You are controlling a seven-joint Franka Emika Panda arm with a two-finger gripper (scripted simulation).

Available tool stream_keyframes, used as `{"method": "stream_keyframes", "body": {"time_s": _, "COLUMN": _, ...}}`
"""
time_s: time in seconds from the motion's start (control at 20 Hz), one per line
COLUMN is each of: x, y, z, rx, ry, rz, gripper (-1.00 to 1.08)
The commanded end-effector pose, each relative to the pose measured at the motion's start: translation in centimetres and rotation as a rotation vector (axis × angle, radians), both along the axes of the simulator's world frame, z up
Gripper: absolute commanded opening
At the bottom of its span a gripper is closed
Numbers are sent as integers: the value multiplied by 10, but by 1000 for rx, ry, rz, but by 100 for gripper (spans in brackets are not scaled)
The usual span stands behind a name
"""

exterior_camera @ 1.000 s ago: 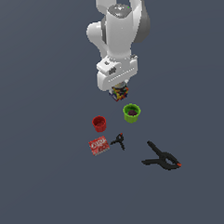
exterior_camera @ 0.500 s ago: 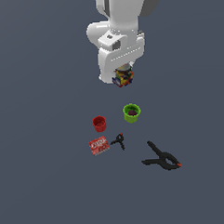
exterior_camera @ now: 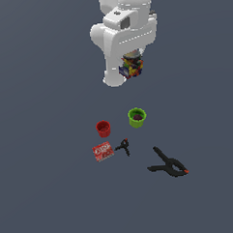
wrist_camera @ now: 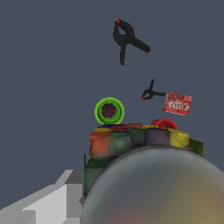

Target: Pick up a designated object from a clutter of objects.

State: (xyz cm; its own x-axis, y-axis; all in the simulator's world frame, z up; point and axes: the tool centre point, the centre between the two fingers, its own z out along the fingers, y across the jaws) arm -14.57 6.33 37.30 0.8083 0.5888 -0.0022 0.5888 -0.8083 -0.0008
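Note:
The designated object, a short can [exterior_camera: 132, 67] with a busy multicoloured label, hangs high above the floor with my gripper [exterior_camera: 131, 69] shut on it. The white hand hides most of the fingers in the exterior view. Close up in the wrist view, the can's silvery top [wrist_camera: 153, 188] and colourful label [wrist_camera: 131, 140] fill the lower part, and a grey finger [wrist_camera: 52, 199] shows beside them. The rest of the clutter lies far below the can.
On the floor are a red cup [exterior_camera: 103, 129], a green cup [exterior_camera: 137, 117], a flat red printed box [exterior_camera: 103, 151], a tiny black clamp [exterior_camera: 123, 146] and a large black spring clamp [exterior_camera: 168, 165]. The wrist view shows the green cup [wrist_camera: 109, 111] and large clamp [wrist_camera: 127, 38] too.
The arm has risen with the can in its grip, moving well above the cups. The items on the floor have not moved.

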Motion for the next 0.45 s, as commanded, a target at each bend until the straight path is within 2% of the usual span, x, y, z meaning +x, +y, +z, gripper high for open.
{"method": "stream_keyframes", "body": {"time_s": 0.0, "x": 0, "y": 2, "z": 10, "rx": 1, "ry": -2, "rz": 0, "gripper": -100}}
{"method": "stream_keyframes", "body": {"time_s": 0.4, "x": 2, "y": 3, "z": 15, "rx": 1, "ry": -2, "rz": 0, "gripper": -100}}
